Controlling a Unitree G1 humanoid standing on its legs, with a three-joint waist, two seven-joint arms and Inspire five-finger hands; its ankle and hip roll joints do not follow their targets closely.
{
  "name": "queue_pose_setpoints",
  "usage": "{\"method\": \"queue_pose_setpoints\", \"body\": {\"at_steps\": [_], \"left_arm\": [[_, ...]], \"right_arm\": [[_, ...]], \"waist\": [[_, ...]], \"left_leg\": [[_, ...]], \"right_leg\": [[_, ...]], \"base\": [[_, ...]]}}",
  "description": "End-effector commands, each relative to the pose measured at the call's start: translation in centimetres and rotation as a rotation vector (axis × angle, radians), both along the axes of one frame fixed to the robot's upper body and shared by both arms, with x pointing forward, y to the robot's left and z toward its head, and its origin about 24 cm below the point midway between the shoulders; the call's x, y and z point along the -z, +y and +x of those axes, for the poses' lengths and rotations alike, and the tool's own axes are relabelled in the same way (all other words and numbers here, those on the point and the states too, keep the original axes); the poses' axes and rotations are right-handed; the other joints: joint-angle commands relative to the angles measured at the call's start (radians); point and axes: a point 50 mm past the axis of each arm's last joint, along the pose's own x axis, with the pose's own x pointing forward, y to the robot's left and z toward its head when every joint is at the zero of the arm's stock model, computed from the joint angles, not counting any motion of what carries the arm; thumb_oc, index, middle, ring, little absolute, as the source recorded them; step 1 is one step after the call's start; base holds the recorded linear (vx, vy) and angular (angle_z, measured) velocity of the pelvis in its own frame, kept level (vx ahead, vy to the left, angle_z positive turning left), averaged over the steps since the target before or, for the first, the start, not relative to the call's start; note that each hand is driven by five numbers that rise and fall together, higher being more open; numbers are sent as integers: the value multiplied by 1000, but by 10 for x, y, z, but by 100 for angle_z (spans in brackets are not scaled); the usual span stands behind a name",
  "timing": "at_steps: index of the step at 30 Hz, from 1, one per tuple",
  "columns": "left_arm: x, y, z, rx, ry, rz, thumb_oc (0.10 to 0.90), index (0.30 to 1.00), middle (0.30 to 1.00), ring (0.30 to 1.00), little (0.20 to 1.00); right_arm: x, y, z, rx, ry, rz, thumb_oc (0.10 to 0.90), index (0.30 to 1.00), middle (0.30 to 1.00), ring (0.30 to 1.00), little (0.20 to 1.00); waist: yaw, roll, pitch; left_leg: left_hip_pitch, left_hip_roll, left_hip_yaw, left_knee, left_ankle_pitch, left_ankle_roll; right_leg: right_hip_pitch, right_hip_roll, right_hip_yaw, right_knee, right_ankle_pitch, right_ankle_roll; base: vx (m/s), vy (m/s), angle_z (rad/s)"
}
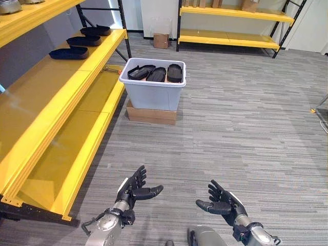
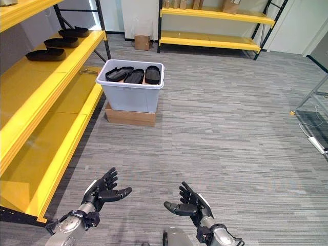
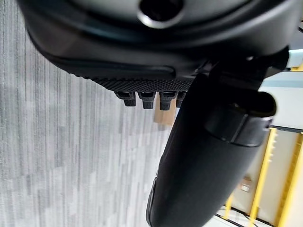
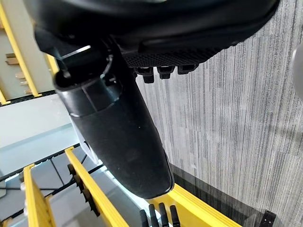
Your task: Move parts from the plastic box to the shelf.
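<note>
A pale grey plastic box (image 1: 152,92) stands on a flat cardboard carton ahead of me, by the end of the yellow shelf (image 1: 56,97). Three black oval parts (image 1: 156,73) lie side by side in the box. Three more black parts (image 1: 82,41) rest in a row on the shelf's middle level at the far end. My left hand (image 1: 132,189) and my right hand (image 1: 221,201) hover high over the carpet, well short of the box, both open and holding nothing. Each wrist view shows its own hand (image 3: 199,156) (image 4: 118,127) with straight fingers over the carpet.
The yellow shelf runs along my left side, its lower level (image 1: 72,159) bare. A second yellow rack (image 1: 233,36) stands against the far wall, with a small cardboard box (image 1: 161,40) beside it. Grey carpet lies between me and the plastic box.
</note>
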Motion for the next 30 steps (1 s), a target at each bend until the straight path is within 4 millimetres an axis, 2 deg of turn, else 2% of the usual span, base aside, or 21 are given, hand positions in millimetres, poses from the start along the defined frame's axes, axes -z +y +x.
{"method": "queue_pose_setpoints", "body": {"at_steps": [1, 4, 6, 7, 8, 9, 10, 11, 12, 13, 15, 16, 17, 19, 20, 22, 23, 24, 25, 28, 30], "left_arm": [[-35, -5, 16, 31, -224, -25, 900, 1000, 1000, 1000, 1000], [-33, -7, 16, 40, -215, -32, 900, 1000, 1000, 1000, 1000], [-29, -12, 15, 50, -201, -41, 900, 1000, 1000, 1000, 1000], [-29, -17, 17, 61, -208, -51, 900, 1000, 1000, 1000, 1000], [-29, -18, 17, 61, -208, -52, 900, 1000, 1000, 1000, 1000], [-31, -21, 20, 66, -214, -64, 900, 1000, 1000, 1000, 1000], [-31, -21, 20, 66, -214, -65, 900, 1000, 1000, 1000, 1000], [-32, -24, 23, 62, -218, -77, 900, 1000, 1000, 1000, 1000], [-32, -24, 24, 65, -217, -78, 900, 1000, 1000, 1000, 1000], [-31, -25, 23, 66, -212, -79, 900, 1000, 1000, 1000, 1000], [-32, -25, 24, 67, -209, -81, 900, 1000, 1000, 1000, 1000], [-32, -25, 24, 66, -209, -81, 900, 1000, 1000, 1000, 1000], [-33, -24, 23, 66, -209, -77, 900, 1000, 1000, 1000, 1000], [-31, -21, 21, 46, -197, -82, 900, 1000, 1000, 1000, 1000], [-27, -21, 18, 34, -182, -89, 900, 1000, 1000, 1000, 1000], [-27, -20, 16, 31, -179, -90, 900, 1000, 1000, 1000, 1000], [-27, -20, 16, 31, -179, -90, 900, 1000, 1000, 1000, 1000], [-24, -20, 14, 37, -170, -83, 900, 1000, 1000, 1000, 1000], [-24, -20, 14, 37, -170, -82, 900, 1000, 1000, 1000, 1000], [-24, -20, 15, 63, -173, -47, 900, 1000, 1000, 1000, 1000], [-24, -21, 15, 68, -175, -47, 900, 1000, 1000, 1000, 1000]], "right_arm": [[-32, -5, 29, -18, -192, -9, 900, 1000, 1000, 1000, 1000], [-33, -6, 30, -22, -195, -10, 900, 1000, 1000, 1000, 1000], [-33, -7, 29, -7, -195, -2, 900, 1000, 1000, 1000, 1000], [-35, -9, 31, 3, -207, -4, 900, 1000, 1000, 1000, 1000], [-35, -9, 31, 3, -207, -4, 900, 1000, 1000, 1000, 1000], [-38, -10, 34, 9, -222, -3, 900, 1000, 1000, 1000, 1000], [-38, -10, 34, 9, -222, -3, 900, 1000, 1000, 1000, 1000], [-41, -11, 37, 7, -237, -1, 900, 1000, 1000, 1000, 1000], [-40, -12, 37, 10, -234, -4, 900, 1000, 1000, 1000, 1000], [-40, -12, 37, 13, -231, -4, 900, 1000, 1000, 1000, 1000], [-38, -14, 36, 18, -222, -10, 900, 1000, 1000, 1000, 1000], [-38, -14, 36, 18, -222, -10, 900, 1000, 1000, 1000, 1000], [-39, -15, 35, 21, -220, -14, 900, 1000, 1000, 1000, 1000], [-38, -17, 34, 30, -211, -22, 900, 1000, 1000, 1000, 1000], [-37, -20, 34, 51, -207, -22, 900, 1000, 1000, 1000, 1000], [-38, -21, 34, 58, -213, -26, 900, 1000, 1000, 1000, 1000], [-38, -21, 34, 58, -213, -26, 900, 1000, 1000, 1000, 1000], [-36, -23, 31, 59, -204, -40, 900, 1000, 1000, 1000, 1000], [-36, -23, 31, 59, -204, -40, 900, 1000, 1000, 1000, 1000], [-33, -22, 28, 41, -193, -55, 900, 1000, 1000, 1000, 1000], [-31, -22, 27, 37, -183, -63, 900, 1000, 1000, 1000, 1000]], "waist": [[-29, -7, -7], [-38, -8, -18], [-46, -12, -50], [-52, -3, -66], [-54, -1, -66], [-60, 12, -81], [-61, 13, -81], [-62, 20, -90], [-60, 18, -89], [-60, 13, -88], [-49, -5, -71], [-49, -5, -71], [-35, -20, -55], [-14, -40, -34], [6, -60, -17], [11, -68, -13], [13, -69, -12], [22, -63, -8], [22, -65, -9], [27, -28, -18], [27, -18, -28]], "left_leg": [[87, 64, -34, 46, -139, -46], [141, 78, -50, 50, -162, -60], [167, 107, -52, 66, -174, -80], [178, 142, -64, 99, -159, -102], [177, 143, -66, 100, -160, -102], [170, 178, -70, 151, -101, -132], [168, 179, -71, 152, -102, -133], [138, 205, -72, 248, -9, -157], [110, 212, -71, 305, 31, -162], [79, 225, -71, 395, 93, -164], [-11, 223, -63, 598, 167, -161], [-13, 223, -63, 599, 167, -161], [-60, 217, -55, 692, 180, -143], [-134, 213, -20, 759, 140, -115], [-250, 197, 15, 714, 61, -97], [-295, 210, 45, 583, 42, -105], [-289, 209, 48, 579, 42, -104], [-301, 228, 59, 318, 66, -117], [-298, 226, 60, 308, 73, -117], [-293, 234, 52, -42, 197, -152], [-284, 230, 57, -67, 217, -160]], "right_leg": [[57, -40, 1, -284, 237, 50], [80, -35, 12, -291, 260, 52], [110, -29, 16, -308, 287, 37], [129, -13, 0, -279, 284, 22], [128, -13, -2, -278, 282, 21], [141, 13, -17, -252, 255, -1], [140, 14, -18, -251, 254, -1], [167, 41, -23, -236, 215, -28], [186, 47, -20, -236, 199, -40], [206, 62, -12, -230, 178, -58], [255, 68, -6, -231, 156, -83], [254, 68, -7, -231, 156, -83], [273, 70, 5, -226, 146, -99], [311, 67, 23, -227, 131, -110], [350, 54, 42, -231, 122, -105], [371, 43, 43, -239, 110, -93], [373, 41, 46, -239, 110, -93], [401, 37, 50, -241, 83, -81], [400, 35, 50, -241, 84, -81], [456, 58, 59, -251, 43, -73], [485, 59, 76, -251, 26, -70]], "base": [[159, -49, 12], [333, -115, 20], [532, -255, 47], [419, -235, 62], [493, -307, 74], [242, -151, 59], [469, -305, 40], [312, -222, 2], [428, -315, 1], [270, -236, -9], [193, -202, 2], [140, -168, 9], [157, -167, 0], [231, -176, -17], [239, -70, -44], [190, -5, -36], [226, 84, -20], [162, 69, -21], [247, 116, -21], [324, 134, -18], [349, 180, -8]]}}
